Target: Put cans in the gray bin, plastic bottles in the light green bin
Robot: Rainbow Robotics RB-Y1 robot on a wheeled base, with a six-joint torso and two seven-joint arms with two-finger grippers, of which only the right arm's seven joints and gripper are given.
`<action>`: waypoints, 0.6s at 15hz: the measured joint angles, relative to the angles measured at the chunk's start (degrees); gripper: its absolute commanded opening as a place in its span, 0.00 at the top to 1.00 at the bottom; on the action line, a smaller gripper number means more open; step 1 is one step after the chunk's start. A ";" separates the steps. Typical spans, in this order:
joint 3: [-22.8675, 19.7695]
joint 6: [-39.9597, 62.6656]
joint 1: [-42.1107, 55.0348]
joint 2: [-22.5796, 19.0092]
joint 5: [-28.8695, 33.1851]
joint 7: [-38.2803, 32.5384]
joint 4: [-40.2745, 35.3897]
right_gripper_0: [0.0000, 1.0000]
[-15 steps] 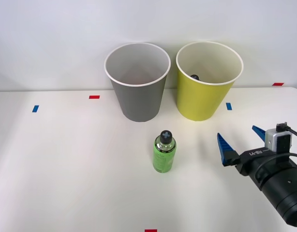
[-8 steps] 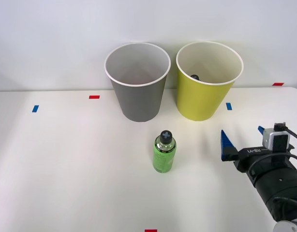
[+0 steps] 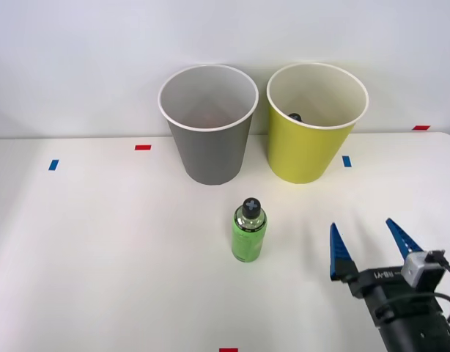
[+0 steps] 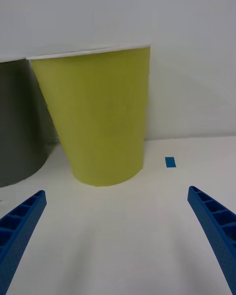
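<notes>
**Right arm draws back, bottle untouched**

On the white table (image 3: 100,242), the plastic bottle (image 3: 248,232) stands upright in front of the gray bin (image 3: 208,125) and light green bin (image 3: 316,123), unmoved. The right gripper (image 3: 371,246), empty with its 2 fingers spread wide, has retreated nearer the table's front edge than 1 second ago, right of the bottle.

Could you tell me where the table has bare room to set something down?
The widest bare stretch lies on the table, left of the green bottle and in front of the gray bin. Another lies between the bottle and the open right gripper. The back is crowded: gray bin and light green bin nearly touch.
</notes>
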 measured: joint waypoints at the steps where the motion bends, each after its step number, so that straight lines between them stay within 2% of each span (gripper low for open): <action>1: 0.13 -2.13 2.28 -0.70 1.00 0.37 0.09 0.00; 4: 0.86 -7.83 8.55 -1.50 1.86 4.67 0.13 0.00; 7: 1.99 -12.80 13.47 -0.45 1.39 8.28 0.83 0.00; 9: 2.86 -18.85 14.37 0.36 1.48 8.52 5.18 0.00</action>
